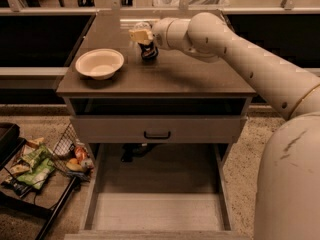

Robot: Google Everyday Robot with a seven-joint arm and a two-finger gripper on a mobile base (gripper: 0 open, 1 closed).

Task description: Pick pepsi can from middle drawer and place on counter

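On the counter point(190, 79), toward its rear and a little left of centre, the can point(149, 52) stands upright, its dark body showing below the gripper point(141, 35). The gripper sits around the can's upper part, its pale tip reaching across from the right. Whether the gripper is clamped on the can or not cannot be told. The arm point(240, 54) reaches in from the right, crossing above the counter's rear right corner, its rounded wrist just right of the can. The robot's pale body point(290, 184) fills the lower right.

Left of the can, apart from it, a pale bowl point(99, 63) rests upright near the counter's left edge.

Below the counter's front edge lies a dark open slot point(157, 106); under it is a grey drawer front point(115, 129) with a small black handle point(157, 134). Lower still, the drawer point(160, 211) is pulled out toward the camera, showing a pale flat floor and thin low side walls. The can is well apart from it, up on the counter.

At lower left, on the speckled floor point(240, 169), a wire basket point(65, 145) holds coloured snack packets point(32, 166), just beside the drawer's left wall.
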